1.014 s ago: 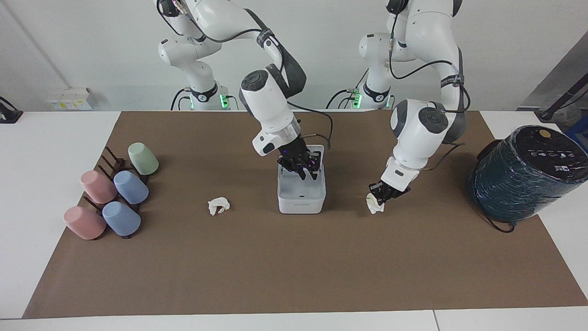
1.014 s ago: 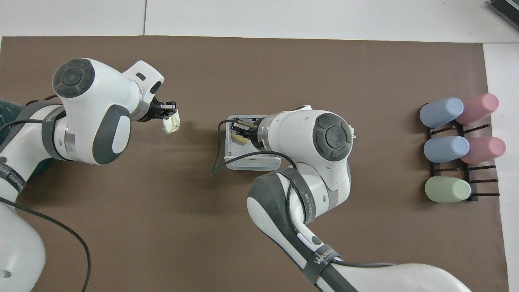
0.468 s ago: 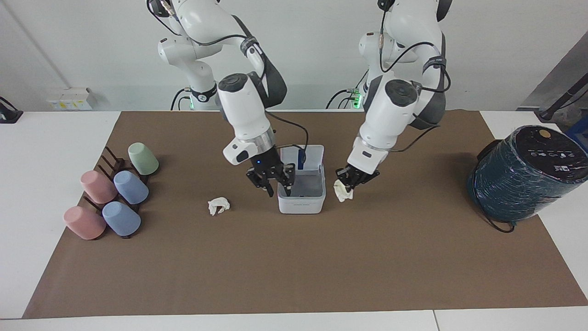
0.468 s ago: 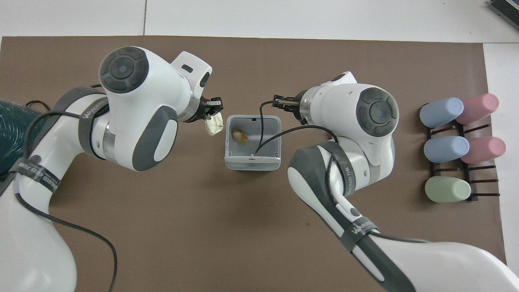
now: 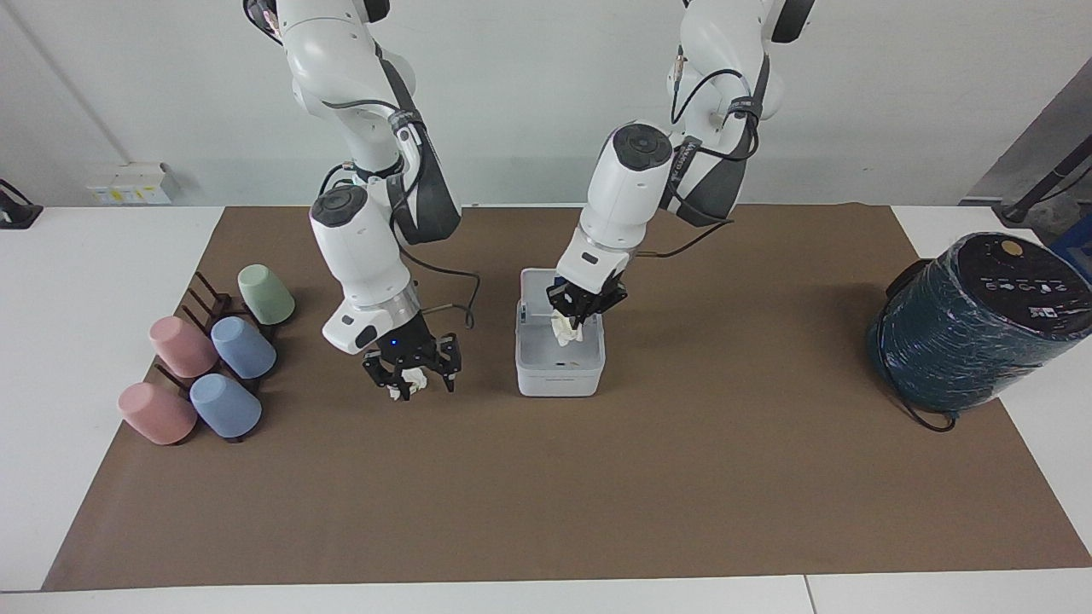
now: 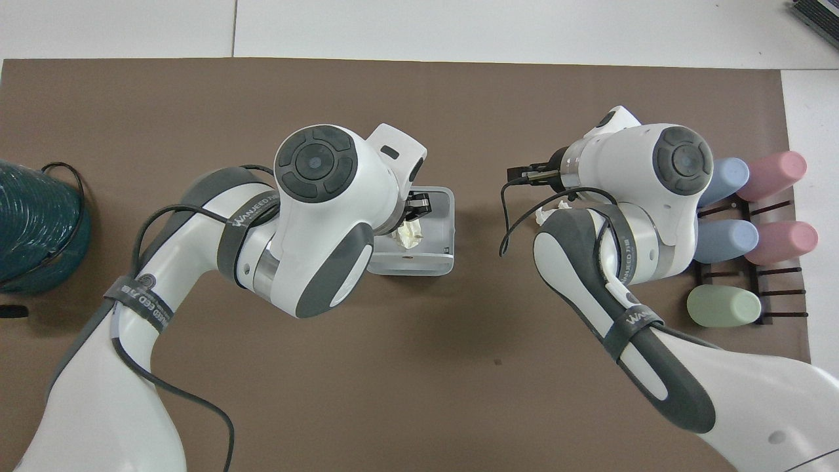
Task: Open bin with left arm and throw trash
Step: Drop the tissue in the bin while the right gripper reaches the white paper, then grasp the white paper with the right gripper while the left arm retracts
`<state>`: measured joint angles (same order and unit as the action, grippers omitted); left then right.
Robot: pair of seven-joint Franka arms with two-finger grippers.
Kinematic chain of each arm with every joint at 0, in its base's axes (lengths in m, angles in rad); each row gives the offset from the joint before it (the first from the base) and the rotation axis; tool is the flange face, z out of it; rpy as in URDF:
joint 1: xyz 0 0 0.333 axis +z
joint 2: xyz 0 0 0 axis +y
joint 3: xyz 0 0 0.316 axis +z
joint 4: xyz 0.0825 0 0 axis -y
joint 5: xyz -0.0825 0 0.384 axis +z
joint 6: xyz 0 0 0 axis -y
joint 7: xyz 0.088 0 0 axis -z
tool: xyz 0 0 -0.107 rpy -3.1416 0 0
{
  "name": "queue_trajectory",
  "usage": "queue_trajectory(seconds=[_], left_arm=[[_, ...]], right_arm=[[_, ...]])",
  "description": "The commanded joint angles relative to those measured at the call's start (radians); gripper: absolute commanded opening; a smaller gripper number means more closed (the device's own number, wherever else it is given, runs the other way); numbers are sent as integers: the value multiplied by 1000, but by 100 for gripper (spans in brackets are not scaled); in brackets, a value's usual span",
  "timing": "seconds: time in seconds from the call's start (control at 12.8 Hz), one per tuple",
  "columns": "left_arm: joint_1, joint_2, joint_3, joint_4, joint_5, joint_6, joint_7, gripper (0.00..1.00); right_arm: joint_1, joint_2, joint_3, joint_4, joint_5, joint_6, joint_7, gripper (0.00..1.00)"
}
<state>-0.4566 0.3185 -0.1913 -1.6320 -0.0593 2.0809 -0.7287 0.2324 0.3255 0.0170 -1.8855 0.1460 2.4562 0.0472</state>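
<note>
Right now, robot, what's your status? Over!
Left gripper shut on a white tissue wad, over the open bin. Right gripper open, fingers still well above the mat, near the other white wad. Nothing blocking the bin.

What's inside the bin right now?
A white tissue wad hangs in the open bin, at its mouth, pinched in the left tool. The floor beneath is mostly covered by the left arm and the wad, so anything lying there cannot be seen.
</note>
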Motion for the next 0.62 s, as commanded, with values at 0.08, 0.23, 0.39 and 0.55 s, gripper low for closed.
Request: queue_trajectory(seconds=[0.08,0.23,0.39,0.55], left_arm=[[-25,-9,15,-31,6,-13,-9,38],[-16,-6,16,-16,6,-21,-6,73],[-11,0,18,3,6,-22,-3,79],[-7,-1,23,26,6,-34,-2,79]], right_arm=[[-31,-31,11,-104,-52,10,-24,94],[-56,-37,9,-133,-68,4,-27,94],[-65,-48,9,-178,-112,6,-26,94],[-71,-48,9,-196,-115,12,-26,94]])
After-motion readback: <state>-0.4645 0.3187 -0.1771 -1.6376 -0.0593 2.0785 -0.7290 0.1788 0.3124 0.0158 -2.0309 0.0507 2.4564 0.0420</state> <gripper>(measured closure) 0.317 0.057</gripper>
